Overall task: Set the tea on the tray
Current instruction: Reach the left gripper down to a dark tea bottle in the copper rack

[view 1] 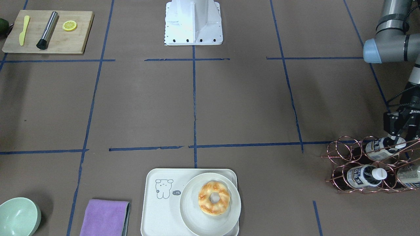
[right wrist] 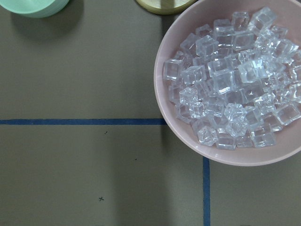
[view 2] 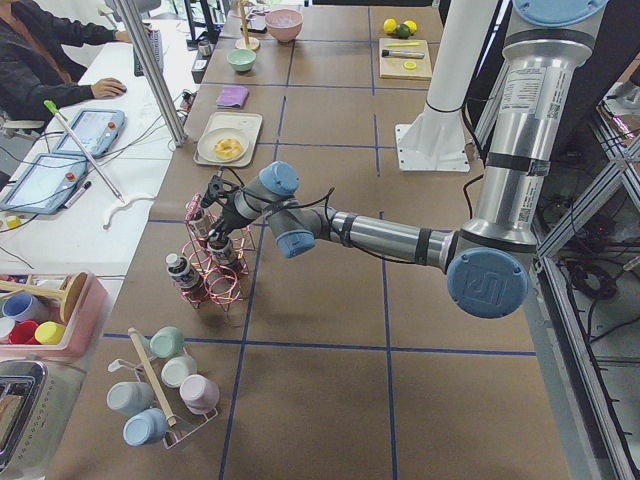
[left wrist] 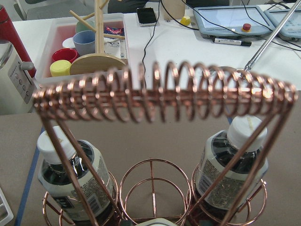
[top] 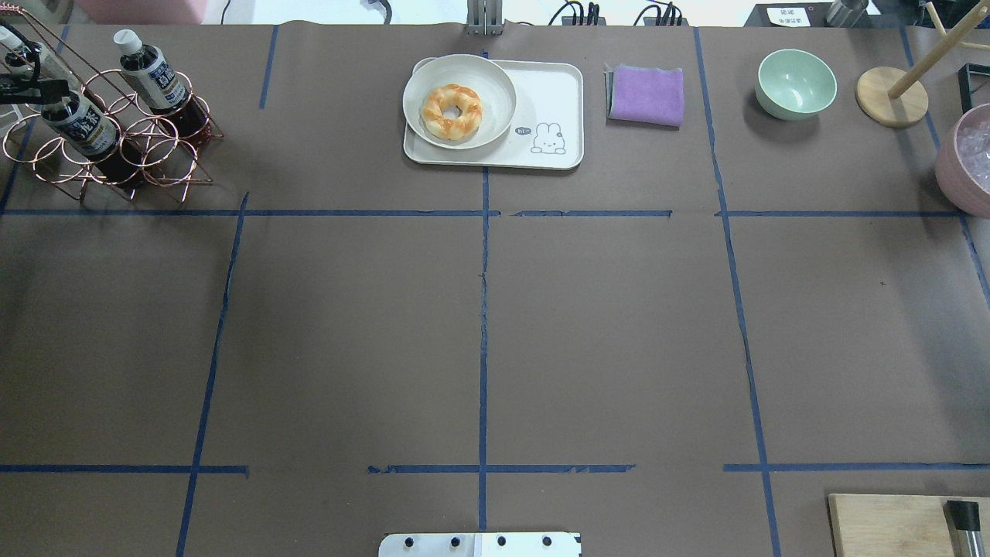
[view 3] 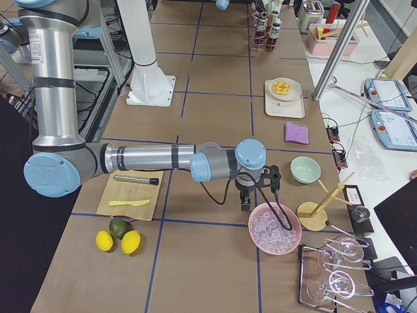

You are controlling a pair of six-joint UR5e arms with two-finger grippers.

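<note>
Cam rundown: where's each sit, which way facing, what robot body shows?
Front-facing: across the table, facing the robot base; left hand at wire rack.
Overhead: behind the robot, looking forward-down; base edge at bottom.
Exterior left: table's left end; near left arm reaches rack.
Exterior right: right end; near right arm by ice bowl.
Left wrist: faces rack and tea bottles; no hand visible.
Right wrist: straight down on ice bowl; no hand.
Shared: front-facing and overhead both show the tray.

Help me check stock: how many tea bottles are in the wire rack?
3, all in the wire rack: one tea bottle in the row nearer the robot, two in the farther row, one cut by the view's edge. No others show.
</note>
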